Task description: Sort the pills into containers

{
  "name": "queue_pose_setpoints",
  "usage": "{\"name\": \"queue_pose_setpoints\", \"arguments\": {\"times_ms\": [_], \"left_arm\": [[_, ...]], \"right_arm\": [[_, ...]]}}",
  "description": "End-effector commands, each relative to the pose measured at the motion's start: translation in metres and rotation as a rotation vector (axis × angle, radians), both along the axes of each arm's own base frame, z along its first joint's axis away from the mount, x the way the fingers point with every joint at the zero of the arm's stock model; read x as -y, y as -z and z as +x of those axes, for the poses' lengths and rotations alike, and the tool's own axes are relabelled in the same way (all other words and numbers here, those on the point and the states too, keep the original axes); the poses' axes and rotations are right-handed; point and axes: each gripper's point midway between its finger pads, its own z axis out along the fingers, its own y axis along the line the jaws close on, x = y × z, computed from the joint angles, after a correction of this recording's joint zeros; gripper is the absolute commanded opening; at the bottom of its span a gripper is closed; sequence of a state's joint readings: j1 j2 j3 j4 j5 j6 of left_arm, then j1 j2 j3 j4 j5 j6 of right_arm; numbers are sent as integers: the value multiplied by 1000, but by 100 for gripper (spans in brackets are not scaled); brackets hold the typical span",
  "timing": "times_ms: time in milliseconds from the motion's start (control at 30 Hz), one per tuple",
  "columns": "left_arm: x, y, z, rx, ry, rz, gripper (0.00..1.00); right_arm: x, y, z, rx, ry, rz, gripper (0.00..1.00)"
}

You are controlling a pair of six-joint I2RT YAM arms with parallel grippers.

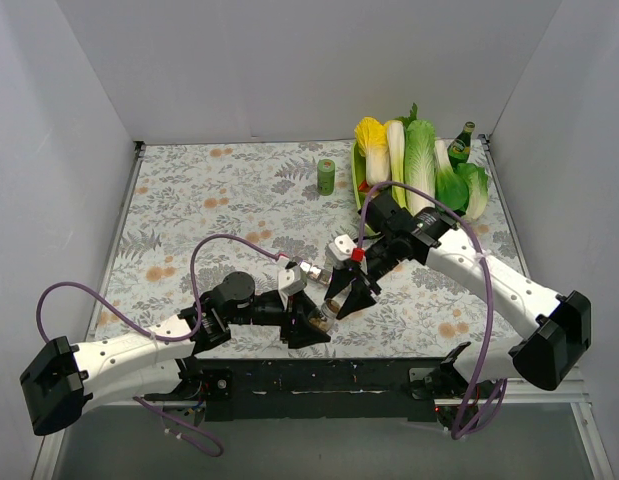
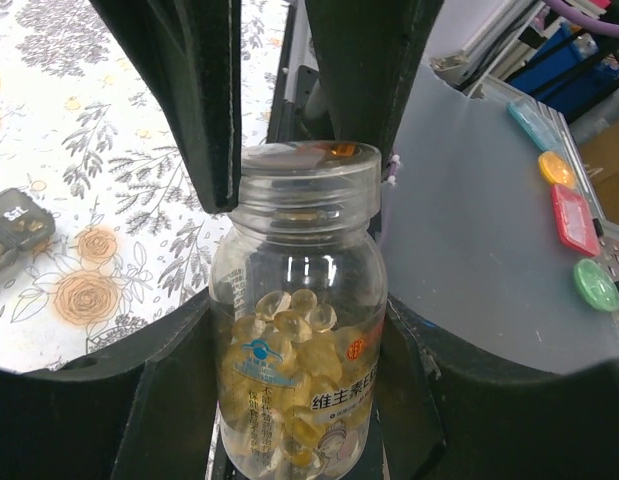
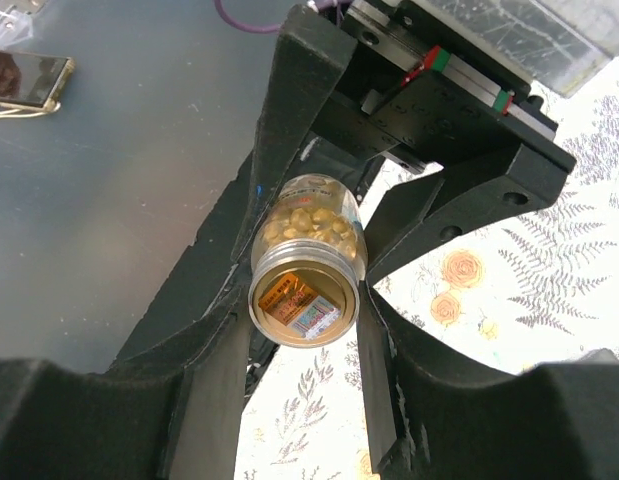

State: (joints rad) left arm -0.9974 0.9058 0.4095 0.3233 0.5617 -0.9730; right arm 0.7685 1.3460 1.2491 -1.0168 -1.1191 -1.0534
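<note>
We saw the left arm lying low along the near edge of the table, reaching from its base at the lower left toward the centre with its wrist turned to the right. The right arm rose from its base at the lower right, bent at the elbow near the tray of vegetables, and angled its forearm back down toward the same central spot, so that the 2 grippers met nose to nose just above the table's near edge. The left gripper had its 2 fingers pressed against opposite sides of the body of a clear bottle, which held yellow pills. The right gripper faced the bottle end-on, its 2 fingers closed against either side of the cap, so the bottle hung between both grippers, off the table. In the left wrist view we found the containers lying on the patterned cloth at the far left edge, well apart from the bottle. Only 1 end of the strip showed, and we could not tell whether anything lay in its compartments.
</note>
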Motion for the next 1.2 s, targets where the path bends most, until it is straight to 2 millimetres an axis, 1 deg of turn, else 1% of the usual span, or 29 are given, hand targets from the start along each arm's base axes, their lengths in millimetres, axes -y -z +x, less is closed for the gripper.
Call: {"name": "queue_pose_setpoints", "arguments": {"times_ms": [0, 33, 133, 167, 200, 233, 300, 333, 367, 400, 433, 500, 567, 667, 700, 767, 800, 833, 867, 900, 933, 967, 1000, 1033, 1067, 1100, 1133, 1167], "left_arm": [[4, -63, 34, 126, -166, -154, 0], [4, -65, 41, 133, -204, -154, 0], [5, -65, 53, 156, -257, -144, 0], [4, -66, 61, 174, -296, -144, 0], [4, -66, 64, 184, -314, -140, 0], [5, -66, 67, 195, -328, -137, 0], [4, -68, 78, 234, -376, -133, 0], [4, -68, 82, 245, -394, -128, 0], [5, -66, 87, 253, -411, -112, 0], [2, -65, 93, 267, -447, -103, 0], [2, -63, 96, 272, -462, -95, 0], [-1, -59, 100, 270, -488, -91, 0], [-1, -56, 100, 266, -488, -94, 0], [0, -44, 94, 234, -461, -78, 0], [0, -37, 91, 221, -450, -68, 0], [1, -31, 82, 199, -407, -65, 0], [2, -26, 80, 189, -393, -56, 0], [3, -21, 75, 178, -369, -45, 0], [2, -16, 74, 166, -361, -31, 0], [2, -14, 71, 159, -352, -27, 0], [1, -12, 70, 155, -345, -22, 0], [1, -10, 66, 149, -333, -19, 0], [0, -9, 65, 147, -328, -16, 0], [-2, -12, 63, 151, -323, -23, 0], [-3, -10, 60, 146, -311, -14, 0], [-3, -11, 58, 150, -302, -14, 0], [-4, -12, 56, 152, -291, -15, 0], [-6, -13, 53, 151, -281, -12, 0]], "right_arm": [[1, 18, -1, -26, 62, -103, 35], [0, 20, 1, -41, 86, -123, 35], [-8, 29, 12, -122, 206, -188, 35], [-8, 37, 11, -164, 232, -219, 35], [-12, 39, 16, -178, 259, -218, 34], [-13, 40, 13, -241, 285, -248, 34], [-14, 48, 13, -299, 315, -280, 34], [-18, 49, 16, -347, 359, -302, 33], [-20, 52, 20, -364, 393, -324, 32], [-21, 57, 28, -358, 450, -351, 31], [-22, 58, 31, -360, 464, -356, 31], [-25, 57, 34, -391, 497, -370, 34], [-27, 53, 36, -392, 501, -360, 43], [-28, 46, 37, -382, 491, -335, 57], [-28, 40, 36, -383, 464, -311, 64], [-28, 29, 32, -381, 425, -270, 70], [-27, 26, 35, -364, 415, -246, 77], [-26, 23, 36, -360, 409, -228, 79], [-24, 17, 31, -367, 379, -201, 82], [-23, 13, 35, -355, 376, -178, 86], [-21, 12, 36, -349, 368, -164, 89], [-19, 4, 33, -349, 341, -136, 91], [-14, 1, 37, -351, 347, -125, 92], [-11, 0, 39, -326, 333, -99, 93], [-7, -8, 34, -324, 294, -65, 93], [-2, -15, 36, -285, 273, -21, 94], [4, -14, 32, -225, 227, 12, 95], [8, -18, 28, -167, 195, 55, 95]]}}
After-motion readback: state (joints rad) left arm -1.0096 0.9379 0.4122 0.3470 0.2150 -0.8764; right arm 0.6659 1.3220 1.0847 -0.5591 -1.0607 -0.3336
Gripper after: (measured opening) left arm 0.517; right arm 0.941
